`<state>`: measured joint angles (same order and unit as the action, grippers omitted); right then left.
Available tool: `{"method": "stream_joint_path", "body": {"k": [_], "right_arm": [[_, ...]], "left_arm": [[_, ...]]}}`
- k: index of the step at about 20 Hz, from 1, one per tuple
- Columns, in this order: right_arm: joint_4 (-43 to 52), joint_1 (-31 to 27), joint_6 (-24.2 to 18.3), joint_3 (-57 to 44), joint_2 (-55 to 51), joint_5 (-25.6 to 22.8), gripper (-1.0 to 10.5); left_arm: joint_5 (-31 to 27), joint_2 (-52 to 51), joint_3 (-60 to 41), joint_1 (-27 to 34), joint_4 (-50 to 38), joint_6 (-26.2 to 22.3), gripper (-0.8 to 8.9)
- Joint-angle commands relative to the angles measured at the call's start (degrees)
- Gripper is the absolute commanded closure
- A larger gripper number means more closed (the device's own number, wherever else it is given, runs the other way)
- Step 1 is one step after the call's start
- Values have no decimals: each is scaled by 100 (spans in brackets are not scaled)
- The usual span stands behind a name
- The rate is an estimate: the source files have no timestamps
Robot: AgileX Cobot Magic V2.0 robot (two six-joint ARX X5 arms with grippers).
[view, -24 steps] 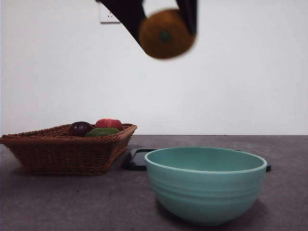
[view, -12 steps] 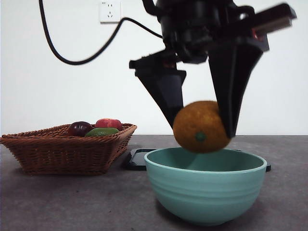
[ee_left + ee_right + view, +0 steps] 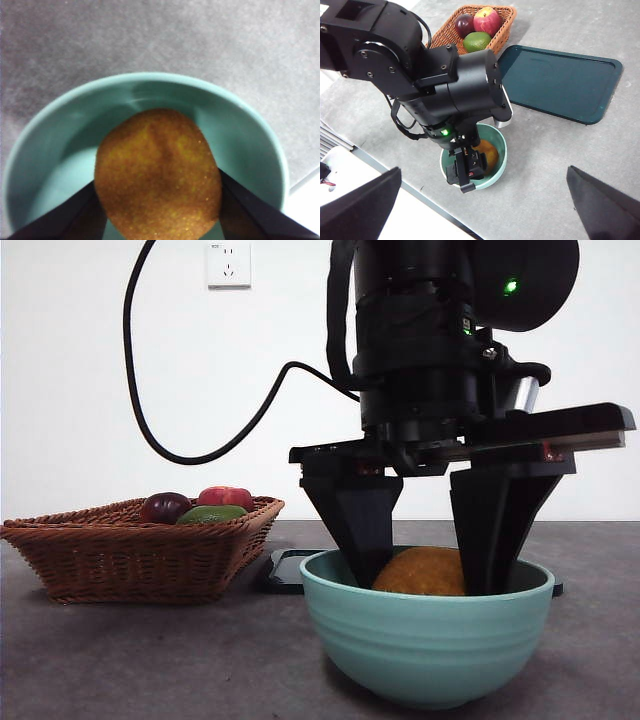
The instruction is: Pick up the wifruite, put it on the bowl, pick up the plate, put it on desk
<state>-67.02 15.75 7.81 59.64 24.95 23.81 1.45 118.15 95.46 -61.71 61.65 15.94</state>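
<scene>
Lowered: left end effector grips wifruite inside bowl rim

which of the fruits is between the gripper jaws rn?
The orange-brown wifruite, down inside the teal bowl, in the left gripper. The purple, red and green fruits sit in the wicker basket.

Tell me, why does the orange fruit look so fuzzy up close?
In the left wrist view the wifruite is fairly sharp; its grainy skin makes it look fuzzy. In the front view the left hand is a dark silhouette. The right wrist view is sharpest.
</scene>
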Motion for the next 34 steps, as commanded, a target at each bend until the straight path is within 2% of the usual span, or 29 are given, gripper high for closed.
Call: {"method": "stream_joint_path", "body": {"k": [1, 16, 17, 20, 22, 24, 29, 34], "right_arm": [[50, 24, 55, 118, -2, -7, 346], [35, 24, 57, 118, -2, 0, 346], [37, 24, 57, 118, -2, -2, 346], [42, 24, 55, 118, -2, -13, 346], [52, 24, 55, 118, -2, -20, 346], [52, 24, 55, 118, -2, -31, 346], [55, 24, 55, 118, -2, -142, 346], [57, 24, 55, 118, -2, -140, 345]], "left_arm": [[-4, 181, 116, -37, -4, -72, 632], [-2, 267, 120, 28, -175, -31, 620], [-2, 267, 120, 42, -155, -31, 584], [-2, 262, 125, 59, -190, -33, 385], [-2, 238, 140, 63, -157, -48, 316], [-2, 144, 146, 63, -90, -79, 307], [-2, -627, 146, 50, -74, -94, 307], [2, -2114, 146, 13, 111, -245, 311]]}}
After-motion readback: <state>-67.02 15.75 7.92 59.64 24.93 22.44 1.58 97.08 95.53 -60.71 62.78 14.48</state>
